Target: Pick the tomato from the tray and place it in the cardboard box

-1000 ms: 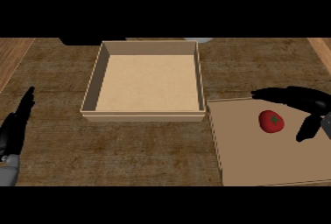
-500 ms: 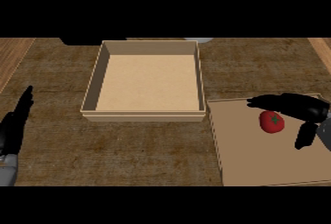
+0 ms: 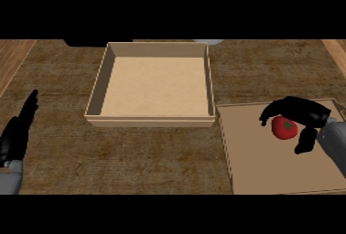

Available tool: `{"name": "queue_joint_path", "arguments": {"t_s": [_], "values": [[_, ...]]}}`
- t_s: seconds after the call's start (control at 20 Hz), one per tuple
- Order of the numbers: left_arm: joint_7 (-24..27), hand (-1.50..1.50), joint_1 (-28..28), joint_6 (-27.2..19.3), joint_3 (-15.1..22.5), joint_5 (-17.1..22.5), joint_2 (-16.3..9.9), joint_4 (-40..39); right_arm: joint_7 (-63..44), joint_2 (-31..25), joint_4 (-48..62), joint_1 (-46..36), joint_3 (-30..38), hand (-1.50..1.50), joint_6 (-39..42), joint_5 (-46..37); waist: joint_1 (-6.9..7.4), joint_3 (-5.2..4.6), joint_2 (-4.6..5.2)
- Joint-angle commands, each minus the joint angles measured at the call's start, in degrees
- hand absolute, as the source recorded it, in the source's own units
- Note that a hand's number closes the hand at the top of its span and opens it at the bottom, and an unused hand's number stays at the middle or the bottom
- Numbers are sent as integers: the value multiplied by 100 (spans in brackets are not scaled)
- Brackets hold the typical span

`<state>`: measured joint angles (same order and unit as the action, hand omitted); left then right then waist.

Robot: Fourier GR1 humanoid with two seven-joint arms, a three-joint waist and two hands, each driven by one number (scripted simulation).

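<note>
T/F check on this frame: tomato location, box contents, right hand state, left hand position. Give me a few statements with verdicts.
1. The tomato lies on the tray. True.
2. The cardboard box already holds the tomato. False: nothing shows inside it; the tomato is on the tray.
3. The right hand is arched over the tomato, fingers and thumb either side. True.
4. The left hand is reaching into the box. False: it rests open at the view's left edge.
5. The tray is left of the box. False: it is right of it, nearer the robot.
</note>
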<state>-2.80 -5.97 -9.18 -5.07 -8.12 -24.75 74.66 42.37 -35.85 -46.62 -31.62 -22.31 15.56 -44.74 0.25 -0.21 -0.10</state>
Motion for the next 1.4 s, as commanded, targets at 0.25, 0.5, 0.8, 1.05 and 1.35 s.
{"name": "queue_joint_path", "arguments": {"t_s": [0.25, 0.5, 0.8, 1.05, 1.35], "values": [[-138, 0, 53, 149, -195, 31, -110, 282, -1460, 1024, -191, 278, 588, 150, -1055, -135, -42, 22, -34], [-96, 0, 315, -47, -375, 3, -118, -62, -3753, 1142, 230, 742, 1542, 150, -1284, 170, -718, -29, -259], [-120, 0, 450, -95, -390, -39, -108, -111, -5753, 1553, -604, 631, 1699, 150, -2237, -311, -809, -81, -374], [-152, 0, 454, -90, -343, -83, -118, -34, -7097, 2044, -1647, 326, 1375, 150, -2868, -1070, -714, -68, -417], [-137, 0, 471, -1, -303, -37, -100, 97, -8767, 2840, -2971, -132, 434, 150, -2832, -2468, -470, -33, -321]]}}
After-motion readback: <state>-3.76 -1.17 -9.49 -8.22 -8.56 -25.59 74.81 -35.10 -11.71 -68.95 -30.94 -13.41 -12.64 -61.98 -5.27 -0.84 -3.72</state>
